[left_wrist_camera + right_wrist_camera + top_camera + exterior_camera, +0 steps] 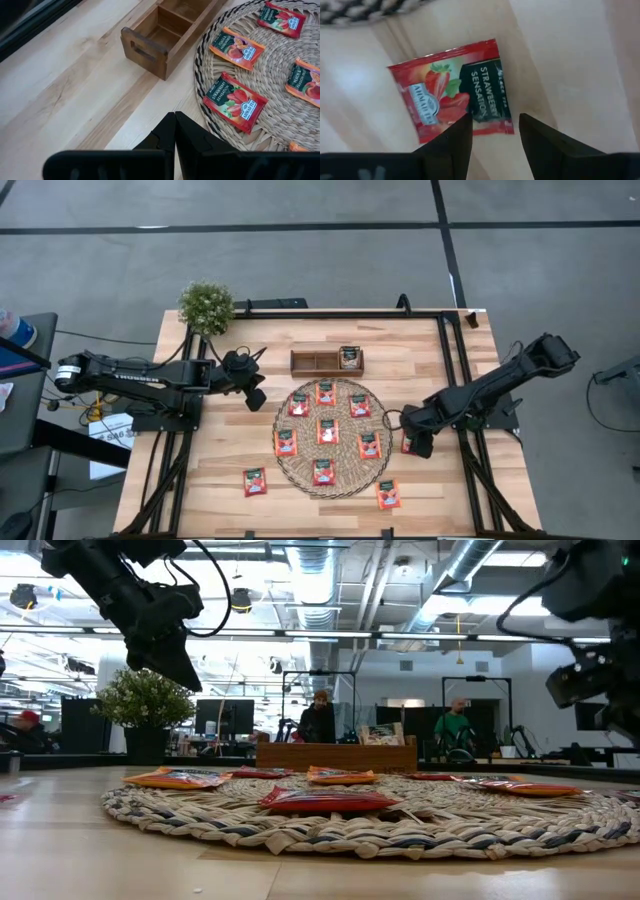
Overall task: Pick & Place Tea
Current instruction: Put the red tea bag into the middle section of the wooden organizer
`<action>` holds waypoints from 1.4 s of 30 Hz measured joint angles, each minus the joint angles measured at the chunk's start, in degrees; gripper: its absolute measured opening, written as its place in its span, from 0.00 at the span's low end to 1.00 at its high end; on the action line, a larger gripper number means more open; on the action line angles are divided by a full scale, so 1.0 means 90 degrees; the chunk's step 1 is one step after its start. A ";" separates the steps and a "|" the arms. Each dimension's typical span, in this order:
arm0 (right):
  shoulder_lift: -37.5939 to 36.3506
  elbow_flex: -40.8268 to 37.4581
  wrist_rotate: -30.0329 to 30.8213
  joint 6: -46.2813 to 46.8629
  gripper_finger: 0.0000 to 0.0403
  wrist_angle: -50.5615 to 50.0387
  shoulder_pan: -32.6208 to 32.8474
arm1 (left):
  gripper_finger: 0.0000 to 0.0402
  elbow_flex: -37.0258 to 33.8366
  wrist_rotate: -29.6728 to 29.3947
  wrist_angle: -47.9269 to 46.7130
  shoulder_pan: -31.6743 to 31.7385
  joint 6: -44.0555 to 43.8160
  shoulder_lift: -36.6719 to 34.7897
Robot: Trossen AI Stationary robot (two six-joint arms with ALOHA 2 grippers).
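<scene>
Several red-orange tea sachets [327, 430] lie flat on the round woven mat [300, 470]. Two more lie on the wood near the front edge [255, 481] [388, 494], and one stands in the right compartment of the wooden tray [349, 357]. Another strawberry sachet [450, 90] lies flat on the table just right of the mat. My right gripper [495, 137] hangs over it, pointing down, open, its fingers over the sachet's dark-green end. My left gripper [175, 120] is shut and hovers above the table left of the tray [160, 40].
A small potted plant [206, 307] stands at the table's far left corner. The tray's [327, 361] left and middle compartments show bare wood. Black frame rails [455, 380] run along the table's left and right sides. People show in the room beyond the table in the low view.
</scene>
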 joint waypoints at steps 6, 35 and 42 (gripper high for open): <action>0.0887 0.0197 0.0002 -0.0041 0.37 0.0016 -0.0002 | 0.00 -0.0002 0.0000 0.0009 0.0001 -0.0002 0.0000; 0.0986 0.1342 0.0726 -0.0306 0.00 -0.1196 -0.0002 | 0.00 -0.0005 0.1037 0.0393 0.0001 -0.0019 0.0000; 0.0979 0.2504 0.1673 -0.0585 0.00 -0.2254 -0.0009 | 0.00 -0.0005 0.1656 0.1707 0.0001 -0.0068 0.0000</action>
